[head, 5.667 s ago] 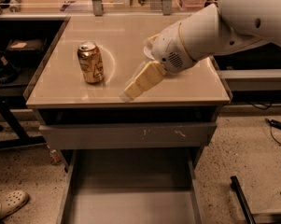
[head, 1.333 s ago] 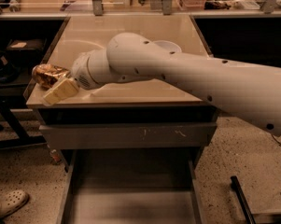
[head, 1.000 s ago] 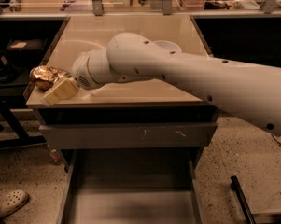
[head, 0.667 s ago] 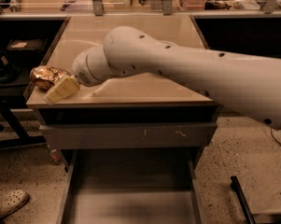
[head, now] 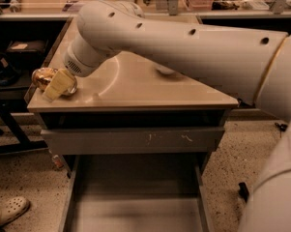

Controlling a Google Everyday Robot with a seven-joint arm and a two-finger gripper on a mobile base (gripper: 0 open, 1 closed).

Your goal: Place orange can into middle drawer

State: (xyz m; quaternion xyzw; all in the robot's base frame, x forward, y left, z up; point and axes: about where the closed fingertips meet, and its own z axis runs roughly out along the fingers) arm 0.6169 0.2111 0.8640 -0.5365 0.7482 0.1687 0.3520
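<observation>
Up against the tilted orange can at the desk's corner, the pincer is open, likely meaning to carry it to the middle drawer lying open below it.

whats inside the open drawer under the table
The middle drawer shows only bare floor; its rear is hidden under the table. The claw is by the orange can at the table's left edge.
</observation>
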